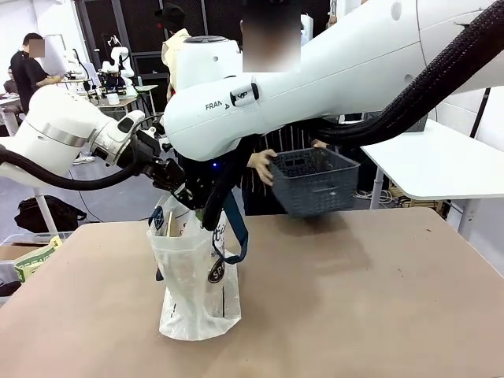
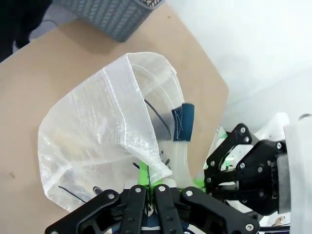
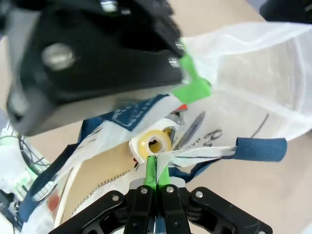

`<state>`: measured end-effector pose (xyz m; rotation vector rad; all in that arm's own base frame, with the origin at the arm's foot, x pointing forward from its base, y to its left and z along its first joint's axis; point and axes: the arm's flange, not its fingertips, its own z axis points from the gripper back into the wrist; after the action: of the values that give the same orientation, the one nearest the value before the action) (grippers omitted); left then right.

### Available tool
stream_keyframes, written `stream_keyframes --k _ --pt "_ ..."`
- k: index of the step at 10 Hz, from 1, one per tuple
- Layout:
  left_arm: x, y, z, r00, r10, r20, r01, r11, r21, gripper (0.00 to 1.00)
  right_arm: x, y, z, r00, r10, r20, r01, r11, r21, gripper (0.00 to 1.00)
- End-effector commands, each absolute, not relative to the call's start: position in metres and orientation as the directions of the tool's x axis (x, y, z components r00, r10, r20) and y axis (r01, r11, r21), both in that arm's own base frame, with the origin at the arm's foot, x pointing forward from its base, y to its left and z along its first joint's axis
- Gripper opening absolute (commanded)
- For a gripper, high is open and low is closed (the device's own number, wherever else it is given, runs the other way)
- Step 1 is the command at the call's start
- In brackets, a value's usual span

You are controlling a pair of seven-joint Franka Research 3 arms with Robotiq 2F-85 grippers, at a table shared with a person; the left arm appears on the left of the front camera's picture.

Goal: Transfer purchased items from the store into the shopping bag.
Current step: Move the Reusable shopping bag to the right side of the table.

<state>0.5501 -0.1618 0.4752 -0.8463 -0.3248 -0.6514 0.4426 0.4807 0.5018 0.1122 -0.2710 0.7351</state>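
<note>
Gripping the shopping bag (image 1: 197, 276) rim, both end effectors clamp shut.

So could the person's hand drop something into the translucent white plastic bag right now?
Probably yes: both grippers, left and right, pinch the translucent white plastic bag's rim apart, leaving its mouth open; the hand holds the dark grey basket just beyond.

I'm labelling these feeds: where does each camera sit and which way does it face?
Front: between the arms, facing across the table at a person's hand holding the basket; both arms show.
Left wrist: above the bag, looking down; left pincer pinches its rim.
Right wrist: looks into the bag; right pincer pinches its rim.
Shared: the bag.
</note>
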Motion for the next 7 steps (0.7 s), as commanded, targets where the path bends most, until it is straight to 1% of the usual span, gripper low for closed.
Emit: stream_keyframes --k 1,3,5,7 --pt "0.556 -0.155 0.478 0.752 -0.377 0.541 0.66 0.416 -0.626 0.0 0.449 0.488 0.5 0.645 0.703 0.3 -0.737 0.676 0.001 0.0" --pt "0.559 -0.154 0.478 0.736 -0.392 0.552 0.676 0.375 -0.635 0.0 0.452 0.495 0.499 0.586 0.753 0.298 -0.785 0.62 -0.022 0.0" --pt "0.558 -0.152 0.478 0.71 -0.406 0.575 0.699 0.31 -0.645 0.0 0.457 0.509 0.498 0.559 0.784 0.269 -0.806 0.59 -0.047 0.0" --pt "0.563 -0.152 0.472 0.702 -0.408 0.584 0.704 0.275 -0.655 0.0 0.463 0.522 0.5 0.518 0.815 0.259 -0.834 0.549 -0.059 0.0"
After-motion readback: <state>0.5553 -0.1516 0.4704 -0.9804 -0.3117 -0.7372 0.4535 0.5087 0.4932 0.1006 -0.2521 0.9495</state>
